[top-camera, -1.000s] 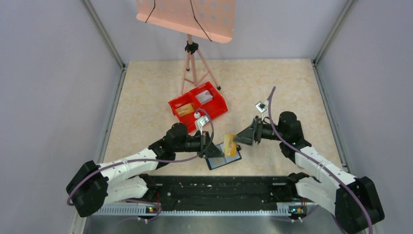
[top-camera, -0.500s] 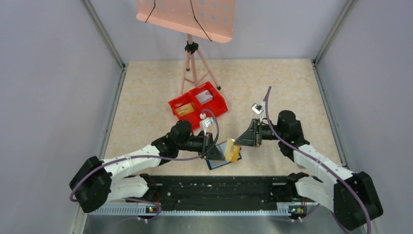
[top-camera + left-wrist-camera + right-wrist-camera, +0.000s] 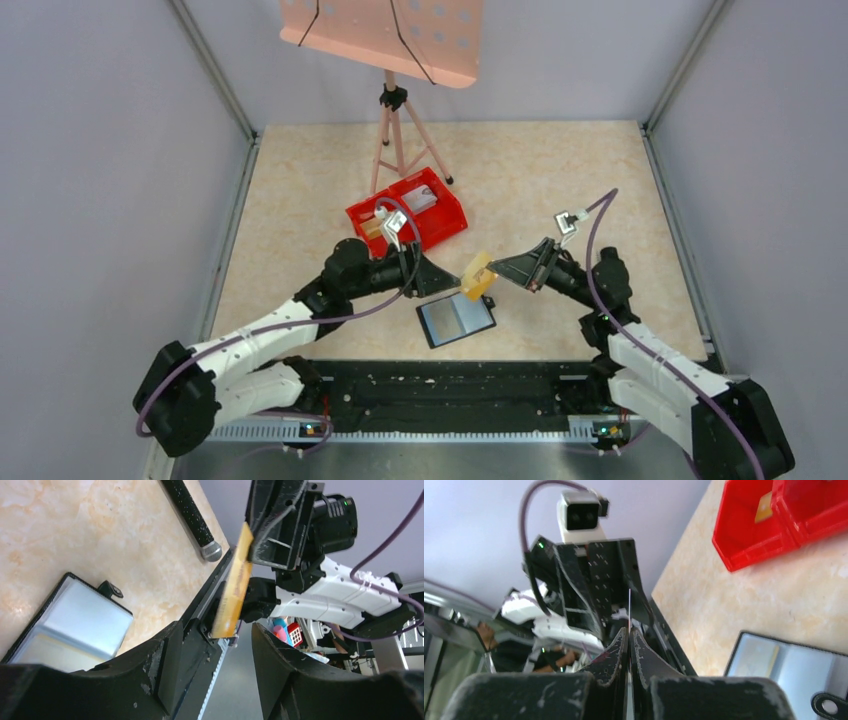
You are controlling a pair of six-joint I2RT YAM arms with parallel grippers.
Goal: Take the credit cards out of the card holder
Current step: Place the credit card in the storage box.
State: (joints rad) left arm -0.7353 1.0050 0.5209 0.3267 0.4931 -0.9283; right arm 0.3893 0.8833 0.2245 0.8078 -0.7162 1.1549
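Note:
The black card holder (image 3: 456,320) lies open and flat on the table, its greyish pockets facing up. It also shows in the left wrist view as the card holder (image 3: 75,625) and in the right wrist view as the card holder (image 3: 784,672). My right gripper (image 3: 493,272) is shut on one orange credit card (image 3: 477,273), held in the air above the holder. The left wrist view shows that card (image 3: 235,590) hanging from the right gripper's jaws. My left gripper (image 3: 438,282) is open just left of the card, its fingers (image 3: 165,665) apart and holding nothing. Seen edge-on, the card (image 3: 629,607) sticks out of my right gripper (image 3: 629,632).
A red two-compartment bin (image 3: 410,215) stands behind the grippers with cards inside it; one tan card (image 3: 764,507) shows in its left half. A pink music stand on a tripod (image 3: 395,130) stands at the back. Grey walls close the sides.
The right gripper shut on the card and took it over from the left gripper. The left gripper opened and rose a little; the holder now lies flat.

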